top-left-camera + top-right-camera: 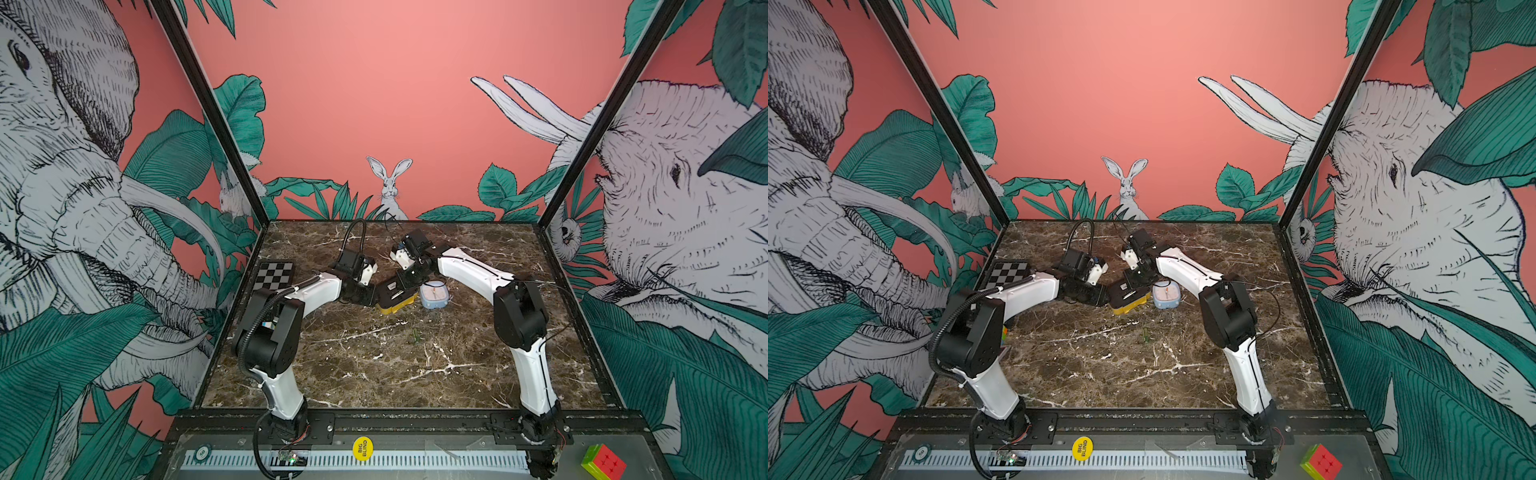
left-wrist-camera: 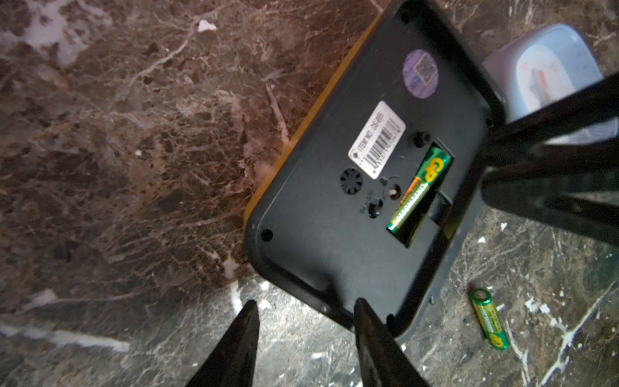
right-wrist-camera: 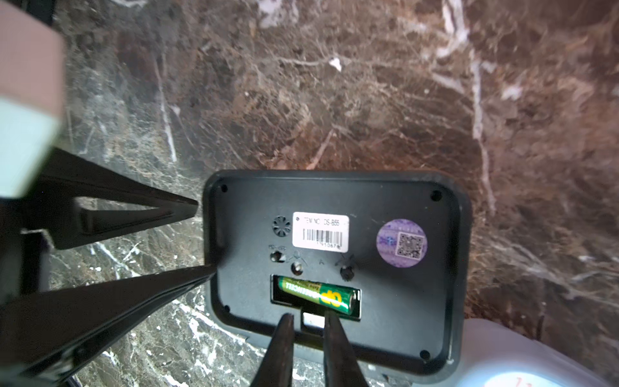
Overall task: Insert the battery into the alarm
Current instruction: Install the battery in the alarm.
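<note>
On the tabletop [image 3: 335, 100], face-down alarm [image 3: 335, 207] cradles the battery [image 3: 318, 294]; right tool [image 3: 308, 315], jaws barely apart and empty, should press it home while open left tool [image 2: 306, 302] braces the side.

You are looking into a booth closed on three sides. The back wall [image 1: 374, 104] is flat coral pink, with a white rabbit [image 1: 390, 185] drawn low at its centre among green leaves. Your left panel [image 1: 75, 199] and right panel [image 1: 673, 187] each carry a line-drawn elephant and big teal leaves. Black frame posts [image 1: 208, 112] slant up from both back corners.

The counter [image 1: 374, 365] is dark brown marble with white veins and a slight gloss. A checkerboard card [image 1: 275, 274] lies at its left edge. A black rail [image 1: 415, 419] runs along the near edge, and in front of it sit a yellow "BIG BLIND" disc [image 1: 363, 449] and a colour cube [image 1: 603, 462]. The light is soft and even.
</note>
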Available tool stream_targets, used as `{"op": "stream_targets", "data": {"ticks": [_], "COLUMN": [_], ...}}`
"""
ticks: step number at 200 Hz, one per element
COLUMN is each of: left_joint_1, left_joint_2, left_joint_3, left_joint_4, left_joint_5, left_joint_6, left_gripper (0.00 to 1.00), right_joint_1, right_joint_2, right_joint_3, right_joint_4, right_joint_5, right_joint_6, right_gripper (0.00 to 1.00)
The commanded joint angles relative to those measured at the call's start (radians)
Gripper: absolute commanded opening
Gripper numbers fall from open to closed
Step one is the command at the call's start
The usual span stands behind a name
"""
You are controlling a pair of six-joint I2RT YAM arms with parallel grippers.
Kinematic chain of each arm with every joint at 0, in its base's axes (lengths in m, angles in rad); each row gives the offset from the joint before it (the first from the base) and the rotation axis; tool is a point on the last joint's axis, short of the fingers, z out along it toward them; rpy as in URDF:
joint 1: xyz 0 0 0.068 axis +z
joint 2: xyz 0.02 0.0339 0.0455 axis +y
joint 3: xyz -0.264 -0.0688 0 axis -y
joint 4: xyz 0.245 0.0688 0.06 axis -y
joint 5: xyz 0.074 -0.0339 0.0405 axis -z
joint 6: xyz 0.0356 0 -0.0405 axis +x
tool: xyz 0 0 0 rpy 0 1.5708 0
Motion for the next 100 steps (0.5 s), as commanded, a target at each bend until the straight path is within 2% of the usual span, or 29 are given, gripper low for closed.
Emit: {"op": "stream_targets", "data": {"ticks": [1, 100], "left_joint_1": [0.009, 0.009], "left_joint_2": [0.007, 0.033], "left_joint_3": [0.019, -0.007], "left_joint_4": [-0.034, -0.038], "left_joint_5": [-0.006, -0.023], "left_joint_6": [0.004, 0.018], "left_gripper": [0.46, 0.41], "right_joint_1": [-0.004, -0.003], "right_joint_2": [0.014, 0.052], "right_joint_3": [0.017, 0.028], "right_joint_4": [-0.024, -0.033], "right_joint_5": [0.033, 0.036], "right_joint_6": [-0.008, -0.001], "right_gripper": [0.16, 0.14]}}
